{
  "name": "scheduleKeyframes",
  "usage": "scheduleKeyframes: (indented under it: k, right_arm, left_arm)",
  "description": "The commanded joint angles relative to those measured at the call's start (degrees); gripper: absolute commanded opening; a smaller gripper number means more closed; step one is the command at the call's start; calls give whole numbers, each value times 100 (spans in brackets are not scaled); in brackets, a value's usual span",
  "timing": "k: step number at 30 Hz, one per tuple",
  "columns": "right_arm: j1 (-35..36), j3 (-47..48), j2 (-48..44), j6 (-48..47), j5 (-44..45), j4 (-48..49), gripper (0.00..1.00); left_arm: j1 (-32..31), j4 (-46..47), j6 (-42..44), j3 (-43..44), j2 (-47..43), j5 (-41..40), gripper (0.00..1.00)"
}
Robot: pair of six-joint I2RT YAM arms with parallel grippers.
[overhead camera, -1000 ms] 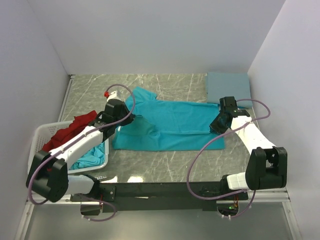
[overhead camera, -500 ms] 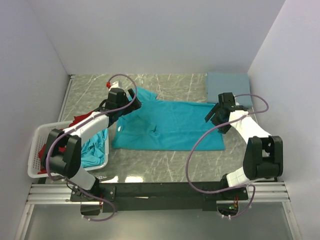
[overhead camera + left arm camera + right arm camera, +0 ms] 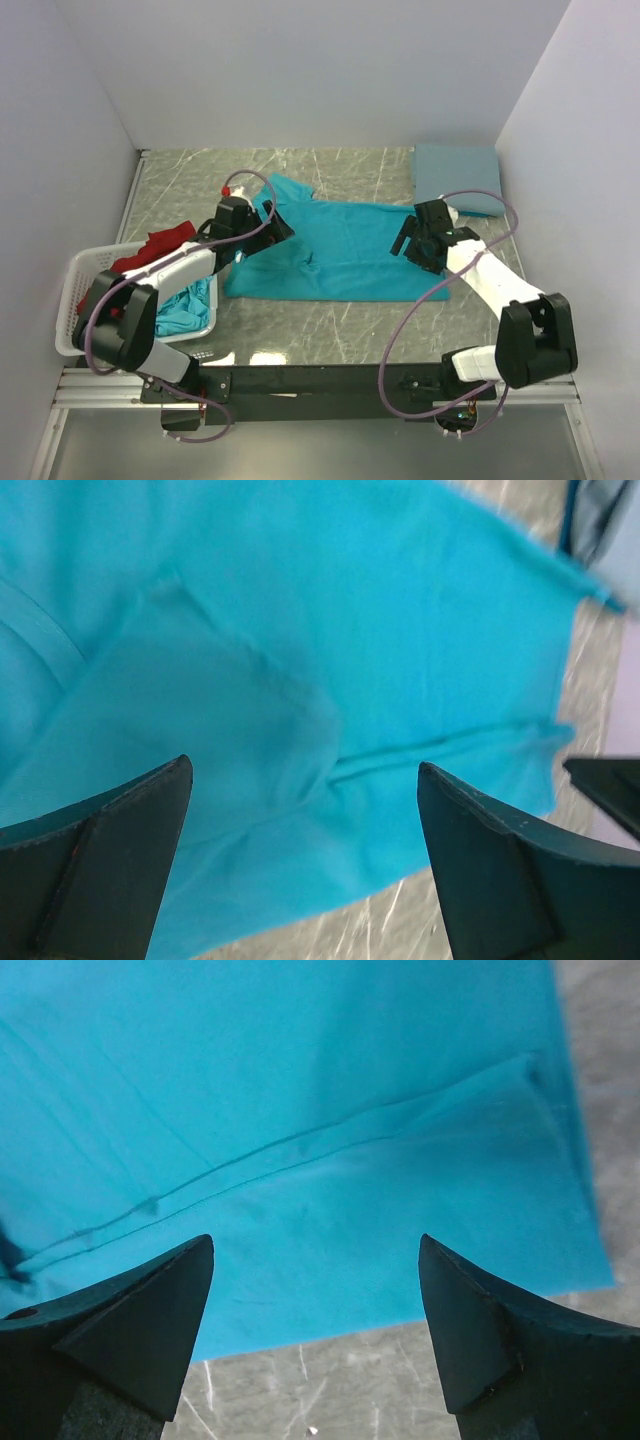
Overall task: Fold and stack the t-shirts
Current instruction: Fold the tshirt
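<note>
A bright teal t-shirt (image 3: pixel 345 258) lies spread flat on the marble table, its lower part folded up along a crease. My left gripper (image 3: pixel 277 228) hovers open over the shirt's left end, nothing between its fingers (image 3: pixel 120 850); the teal cloth (image 3: pixel 300 630) fills that view. My right gripper (image 3: pixel 406 240) hangs open above the shirt's right part, its fingers (image 3: pixel 500 1330) apart over the cloth (image 3: pixel 300 1080) and its near edge. A duller grey-blue t-shirt (image 3: pixel 458 172) lies folded at the back right. A red t-shirt (image 3: pixel 158 246) and another teal one (image 3: pixel 186 306) sit in the basket.
The white lattice basket (image 3: pixel 78 285) stands at the left edge of the table, under the left arm. Grey walls close in on three sides. Bare marble (image 3: pixel 330 330) runs between the shirt's near edge and the arms' base rail.
Both grippers were shut on the teal shirt's ends and have opened, letting go. The right gripper has moved left over the shirt. The left one came down a little.
</note>
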Motion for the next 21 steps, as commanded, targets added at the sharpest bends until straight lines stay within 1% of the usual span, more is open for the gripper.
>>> scheduleKeyframes:
  k: [1,6,11,14,15,17,18,21]
  right_arm:
    - [181,69,361,-141,33,402,89]
    - [243,-124,915,-26,60,508,89]
    - [252,-475,1004,123,-19,481,89]
    - [243,-783,706,229,-90,411,89]
    - [252,-975,600,246,-116,368,89]
    - [252,-1187,381,325,-178,288,89]
    - [261,-1397,127,343,-221,219,89]
    - [269,-1811,-541,493,-266,-45,89]
  left_arm:
    - [-50,153,-131,-97,314,510,99]
    - [-59,259,-253,-501,412,546,99]
    - [-59,-250,-157,-721,465,387,99]
    - [-68,-461,-271,-1028,342,545,99]
    - [-68,-601,-323,-1159,202,485,99]
    - [-111,-1091,-359,-1283,-17,379,99]
    - [-129,-1260,-402,-1414,-306,170,99]
    - [-199,-1867,-560,-1705,-984,19,99]
